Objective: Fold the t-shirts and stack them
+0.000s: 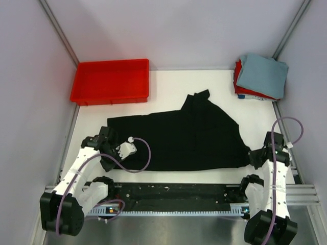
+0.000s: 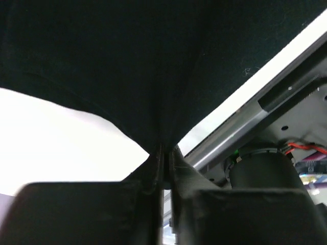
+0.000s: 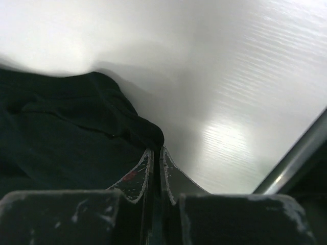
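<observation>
The large black t-shirt [image 1: 184, 135] lies spread and creased across the middle of the table. My left gripper [image 1: 110, 147] is at its near left edge, and the left wrist view shows it [image 2: 164, 152] shut on a pinch of the black cloth [image 2: 153, 66], which hangs above it. My right gripper [image 1: 254, 156] is at the shirt's near right corner. The right wrist view shows it [image 3: 157, 151] shut on the edge of the black cloth [image 3: 66, 127]. A folded grey-blue t-shirt [image 1: 261, 74] lies on a folded red one [image 1: 243, 91] at the back right.
A red plastic tray [image 1: 111, 80] stands at the back left. Grey walls with metal posts close in the table on three sides. A metal rail [image 1: 179, 196] runs along the near edge between the arm bases; it also shows in the left wrist view [image 2: 240, 122].
</observation>
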